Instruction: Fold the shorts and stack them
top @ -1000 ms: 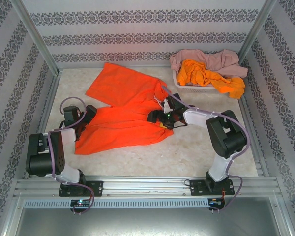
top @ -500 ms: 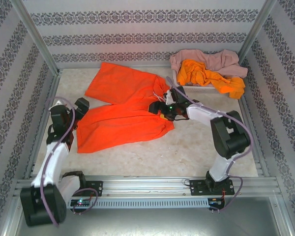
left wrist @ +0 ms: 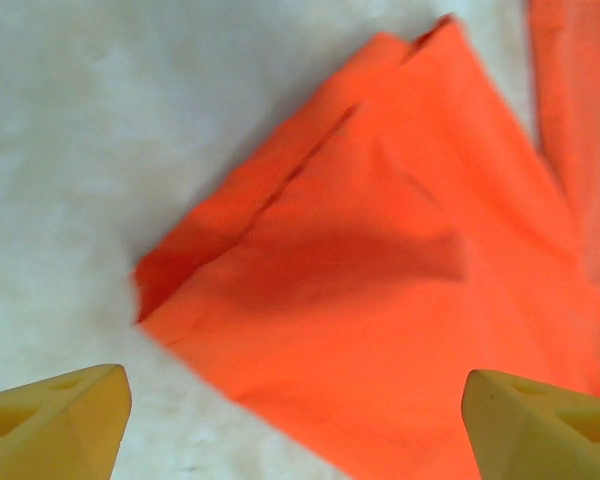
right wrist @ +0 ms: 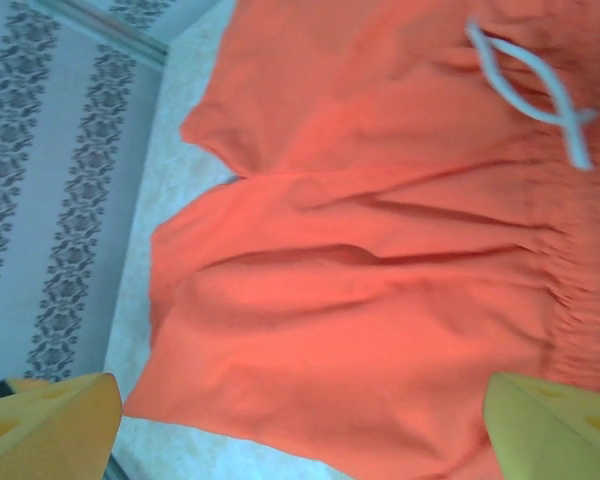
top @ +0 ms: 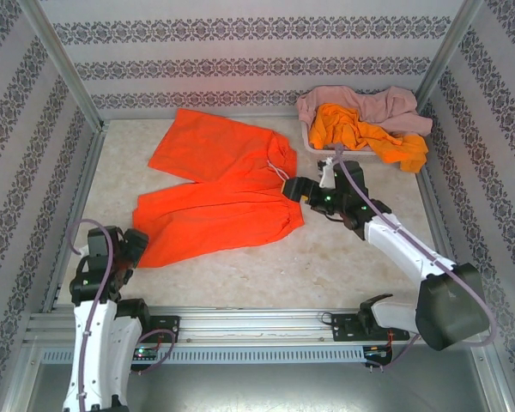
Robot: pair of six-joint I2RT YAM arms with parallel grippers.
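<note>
Closest to me, the left arm (top: 94, 296) stands folded up over its base at the near left edge of the desk (top: 343, 262), its wrist tipped forward and down. The left pincer (top: 130, 247) hovers just beside the near left hem corner of the spread orange shorts (top: 215, 197). In the left wrist view that pincer (left wrist: 296, 400) is wide: both yellow fingertips (left wrist: 65, 410) sit at the bottom corners with nothing between them, and the hem corner of the shorts (left wrist: 380, 300) lies flat on the pale desk ahead of them.

The right arm (top: 408, 253) swings out from its base with the elbow low on the right and reaches toward the middle of the desk with its pincer raised. The right pincer (top: 292, 189) hovers over the gathered waistband, at the right end of the spread shorts. From its own camera the right pincer (right wrist: 305, 415) is wide too and holds nothing; the shorts (right wrist: 360, 300) lie below it, the white drawstring (right wrist: 535, 90) looped on the cloth near the waist.

These shorts lie flat mid-desk, waist to the right, both legs pointing left, one leg angled toward the far left.

I count three shorts. The other two are in the white basket (top: 330, 154) in the far right corner: the second orange shorts (top: 360, 133) crumpled and spilling over the rim, the pink shorts (top: 360, 105) draped behind it.
</note>
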